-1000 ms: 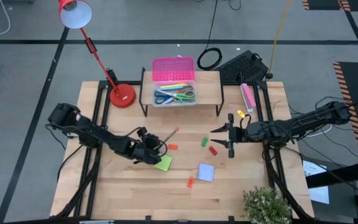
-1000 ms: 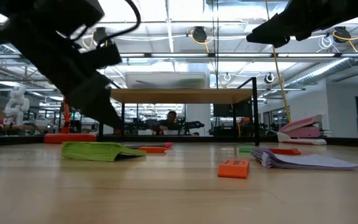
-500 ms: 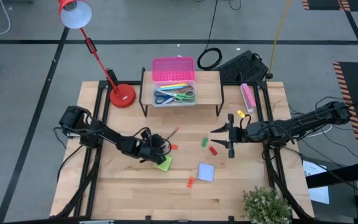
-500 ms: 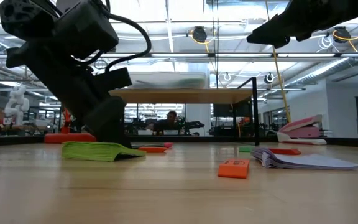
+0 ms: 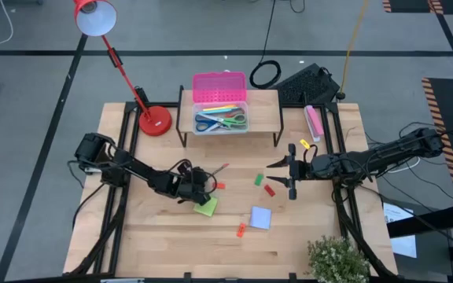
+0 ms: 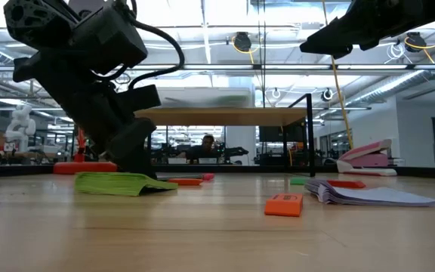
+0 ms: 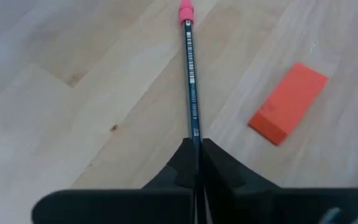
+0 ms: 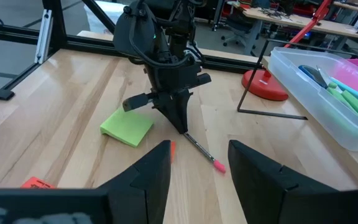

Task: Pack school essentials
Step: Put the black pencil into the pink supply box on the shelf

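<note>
Currently we list: left gripper (image 5: 204, 184) down at the table (image 5: 171, 236), fingers pinched narrow on the dark pencil (image 7: 191, 81), which lies on the wood with its pink eraser end pointing away; orange eraser (image 7: 288, 111) just beside the pencil; green sticky-note pad (image 5: 206, 207) near the gripper. Right gripper (image 5: 278, 166) hangs above the table, well apart, fingers spread wide, holding nothing. Scissors (image 5: 220, 121) sit in the clear box (image 5: 220, 128) on the shelf.

Grey floor (image 5: 38, 94); red desk lamp (image 5: 97, 17) on table.
</note>
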Available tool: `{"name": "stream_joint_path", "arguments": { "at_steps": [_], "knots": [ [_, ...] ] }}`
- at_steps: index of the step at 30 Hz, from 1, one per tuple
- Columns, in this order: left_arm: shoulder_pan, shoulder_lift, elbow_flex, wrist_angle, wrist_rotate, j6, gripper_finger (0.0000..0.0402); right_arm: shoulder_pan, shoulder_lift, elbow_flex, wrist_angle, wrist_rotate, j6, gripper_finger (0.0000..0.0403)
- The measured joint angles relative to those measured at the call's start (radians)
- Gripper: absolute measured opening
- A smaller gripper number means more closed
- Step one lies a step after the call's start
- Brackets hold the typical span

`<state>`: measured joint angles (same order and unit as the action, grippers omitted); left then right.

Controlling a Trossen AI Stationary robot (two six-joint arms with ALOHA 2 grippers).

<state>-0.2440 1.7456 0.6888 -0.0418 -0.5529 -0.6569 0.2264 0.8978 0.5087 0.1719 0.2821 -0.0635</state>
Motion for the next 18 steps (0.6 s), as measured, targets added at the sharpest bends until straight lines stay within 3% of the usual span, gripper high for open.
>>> {"name": "stream_joint_path", "arguments": {
  "at_steps": [5, 18],
  "knots": [
    [0.003, -0.033, -0.004, -0.012, 0.018, 0.034, 0.0024, 0.0, 0.0, 0.0, 0.0, 0.0, -0.001, 0.0153],
    [-0.001, -0.176, -0.006, -0.014, 0.073, 0.151, 0.0005, 0.0, 0.0, 0.0, -0.004, 0.0, -0.001, 0.0153]
  ]
}}
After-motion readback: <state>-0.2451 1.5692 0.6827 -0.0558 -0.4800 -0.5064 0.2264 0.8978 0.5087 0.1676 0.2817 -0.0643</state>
